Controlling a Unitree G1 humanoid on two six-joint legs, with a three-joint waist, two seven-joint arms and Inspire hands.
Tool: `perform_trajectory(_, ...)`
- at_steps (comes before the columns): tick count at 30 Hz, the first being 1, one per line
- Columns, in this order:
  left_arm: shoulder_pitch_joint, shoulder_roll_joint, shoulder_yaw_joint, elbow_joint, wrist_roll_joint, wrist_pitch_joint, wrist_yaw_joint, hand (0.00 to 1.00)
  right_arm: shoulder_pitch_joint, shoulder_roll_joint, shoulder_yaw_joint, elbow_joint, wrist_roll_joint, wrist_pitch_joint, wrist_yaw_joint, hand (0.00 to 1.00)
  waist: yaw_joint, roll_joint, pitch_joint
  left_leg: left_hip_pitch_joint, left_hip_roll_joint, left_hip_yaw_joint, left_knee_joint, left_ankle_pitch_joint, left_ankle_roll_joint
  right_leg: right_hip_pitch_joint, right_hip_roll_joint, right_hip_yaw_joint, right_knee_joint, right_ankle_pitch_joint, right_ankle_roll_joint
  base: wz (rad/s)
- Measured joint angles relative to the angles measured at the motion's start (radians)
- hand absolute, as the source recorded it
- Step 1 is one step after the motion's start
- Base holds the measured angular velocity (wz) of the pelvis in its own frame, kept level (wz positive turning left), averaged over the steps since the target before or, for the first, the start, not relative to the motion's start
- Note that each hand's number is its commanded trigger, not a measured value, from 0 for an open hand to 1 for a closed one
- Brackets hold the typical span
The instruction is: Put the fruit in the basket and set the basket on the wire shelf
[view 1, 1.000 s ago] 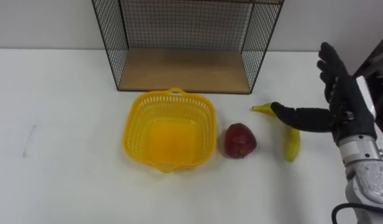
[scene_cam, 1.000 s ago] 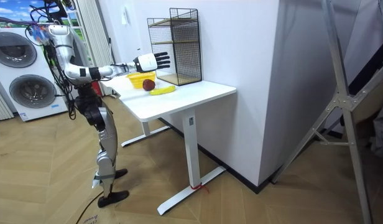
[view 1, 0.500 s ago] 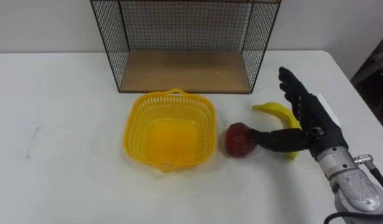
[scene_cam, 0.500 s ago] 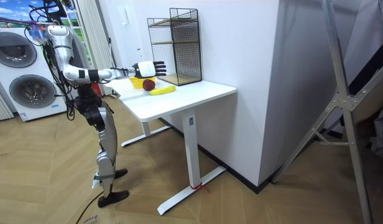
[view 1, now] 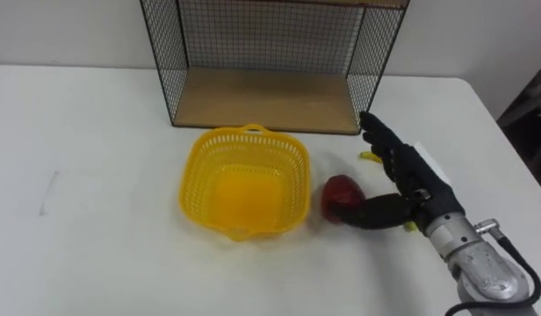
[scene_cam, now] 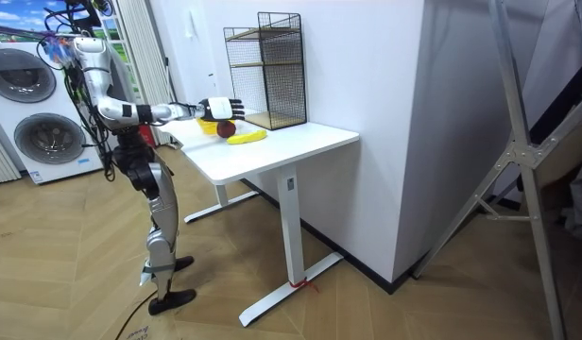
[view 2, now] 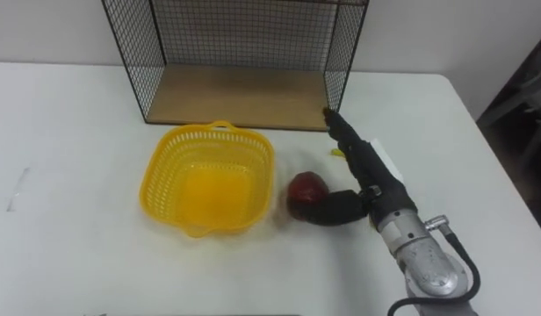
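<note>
One banana [scene_cam: 247, 137], mostly behind right hand [view 1: 418, 180] in eye views, lies plain in room view.

No lettering, number or sign can be read anywhere. The colourful picture [scene_cam: 12, 19] at the upper left of the room view and the washing machines [scene_cam: 47, 142] below it are too small to show any print.

I'm looking at a white table [scene_cam: 310, 144] on white legs, its far edge against a white wall [scene_cam: 367, 76], over a wood-plank floor [scene_cam: 74, 246]. Stacked washing machines [scene_cam: 47, 140] stand at the room view's left, a grey metal frame [scene_cam: 518, 151] at its right.
</note>
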Motion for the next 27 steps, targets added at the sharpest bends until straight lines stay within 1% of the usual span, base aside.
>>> perform_trajectory(1,0.0,0.001,-0.006,0.0,0.0,0.0,0.002,0.0,0.0,0.0,0.006,0.0,0.0,0.012,0.002,0.0,0.0,0.0,0.0,-0.001,0.0,-0.001,0.0,0.0,0.0,0.0,0.0,0.0,0.0,0.0,0.0,0.0)
perform_trajectory(6,0.005,0.001,-0.031,-0.002,0.0,0.0,0.006,0.0,0.001,0.002,0.03,0.0,-0.051,0.032,0.028,0.0,0.001,-0.001,-0.0001,-0.003,0.0,-0.001,0.001,0.0,0.0,0.0,0.0,0.0,0.0,0.0,0.0,0.0)
perform_trajectory(12,0.004,0.002,-0.048,-0.004,0.0,0.0,0.007,0.0,0.001,0.007,0.03,0.0,-0.092,0.032,0.036,0.0,0.003,-0.001,-0.0004,-0.004,-0.001,-0.002,0.004,0.0,0.0,0.006,0.0,0.0,0.0,0.001,0.0,0.0)
perform_trajectory(15,0.003,0.002,-0.055,-0.004,0.0,0.0,0.008,0.0,0.0,0.011,0.03,0.002,-0.115,0.031,0.036,0.0,0.004,0.0,0.0007,-0.003,-0.001,-0.004,0.008,0.0,0.0,0.01,0.001,0.0,-0.001,0.001,0.0,0.02)
perform_trajectory(19,-0.005,0.002,-0.056,0.002,0.0,-0.001,0.029,0.0,0.0,0.017,0.034,0.077,-0.115,0.031,0.04,0.0,0.006,0.0,0.0016,-0.003,-0.003,-0.022,0.014,0.0,0.0,0.015,0.001,-0.016,-0.001,0.001,0.001,0.1)
perform_trajectory(23,-0.013,0.002,-0.055,0.022,0.0,-0.002,0.03,0.0,0.0,0.017,0.034,0.111,-0.124,0.032,0.058,0.0,0.019,0.002,0.0018,-0.009,-0.002,-0.024,0.015,0.0,0.0,0.016,0.002,-0.016,0.0,0.002,-0.001,0.01)
perform_trajectory(27,-0.013,0.002,-0.055,0.026,0.0,-0.002,0.045,0.0,0.0,0.017,0.034,0.113,-0.134,0.032,0.058,0.0,0.024,0.002,0.0022,-0.009,-0.002,-0.025,0.019,0.0,0.0,0.017,0.002,-0.016,0.0,0.004,-0.001,0.0)
